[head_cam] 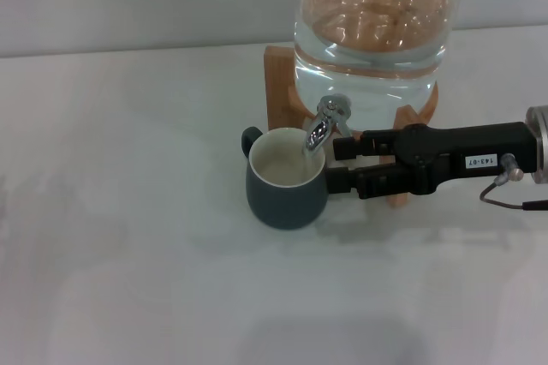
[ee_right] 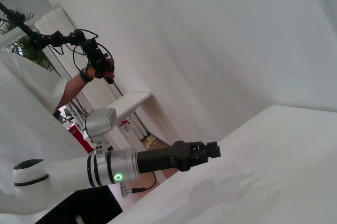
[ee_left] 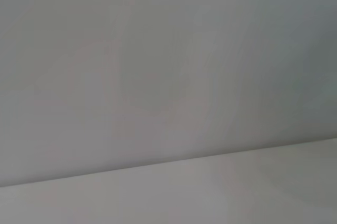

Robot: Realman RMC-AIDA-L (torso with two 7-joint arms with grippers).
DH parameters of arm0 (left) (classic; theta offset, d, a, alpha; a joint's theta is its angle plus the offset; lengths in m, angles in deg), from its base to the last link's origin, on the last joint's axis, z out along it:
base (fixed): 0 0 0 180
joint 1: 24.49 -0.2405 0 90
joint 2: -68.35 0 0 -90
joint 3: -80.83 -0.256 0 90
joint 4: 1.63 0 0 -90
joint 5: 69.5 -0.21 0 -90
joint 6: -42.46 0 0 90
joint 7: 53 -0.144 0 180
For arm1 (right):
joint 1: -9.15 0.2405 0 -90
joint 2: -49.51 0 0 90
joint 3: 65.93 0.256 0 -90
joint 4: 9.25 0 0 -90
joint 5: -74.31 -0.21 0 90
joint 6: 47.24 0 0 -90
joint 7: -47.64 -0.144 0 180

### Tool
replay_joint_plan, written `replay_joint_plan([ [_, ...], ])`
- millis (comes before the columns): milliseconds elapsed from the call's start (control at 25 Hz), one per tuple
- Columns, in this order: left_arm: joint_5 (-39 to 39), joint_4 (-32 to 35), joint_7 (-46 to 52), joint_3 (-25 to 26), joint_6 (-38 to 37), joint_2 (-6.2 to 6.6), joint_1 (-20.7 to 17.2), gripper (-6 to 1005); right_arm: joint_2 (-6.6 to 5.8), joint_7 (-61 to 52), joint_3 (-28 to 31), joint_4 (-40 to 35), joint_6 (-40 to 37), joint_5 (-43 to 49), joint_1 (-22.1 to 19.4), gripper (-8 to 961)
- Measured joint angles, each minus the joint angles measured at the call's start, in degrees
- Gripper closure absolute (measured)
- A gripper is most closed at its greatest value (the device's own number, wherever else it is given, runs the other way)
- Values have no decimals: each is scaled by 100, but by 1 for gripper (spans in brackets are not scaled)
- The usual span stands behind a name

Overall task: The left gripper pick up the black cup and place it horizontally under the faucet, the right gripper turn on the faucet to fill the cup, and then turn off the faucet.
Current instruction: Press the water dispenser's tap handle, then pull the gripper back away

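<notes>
The black cup [head_cam: 287, 189] stands upright on the white table, its cream inside showing and its small handle pointing to the back left. The chrome faucet [head_cam: 327, 118] hangs over the cup's back right rim. My right gripper [head_cam: 334, 162] reaches in from the right, level with the table. Its two bar fingers are apart, and the tips sit just right of the cup and below the faucet's lever, holding nothing. My left gripper [ee_right: 209, 151] shows only in the right wrist view, held off beside the table's edge with its fingers partly open and empty.
A large glass water jar [head_cam: 375, 26] on a wooden stand [head_cam: 281, 91] rises behind the cup. A cable [head_cam: 505, 198] hangs under the right wrist. The left wrist view shows only wall and table surface [ee_left: 210, 197].
</notes>
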State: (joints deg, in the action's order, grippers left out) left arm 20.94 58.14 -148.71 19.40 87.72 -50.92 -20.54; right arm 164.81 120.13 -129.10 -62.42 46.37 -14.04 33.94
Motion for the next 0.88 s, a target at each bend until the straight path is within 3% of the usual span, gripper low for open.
replay_joint_plan([
  [880, -1, 0, 58, -70, 0, 0, 0, 744, -93, 7, 414, -78, 25, 28, -91, 110],
])
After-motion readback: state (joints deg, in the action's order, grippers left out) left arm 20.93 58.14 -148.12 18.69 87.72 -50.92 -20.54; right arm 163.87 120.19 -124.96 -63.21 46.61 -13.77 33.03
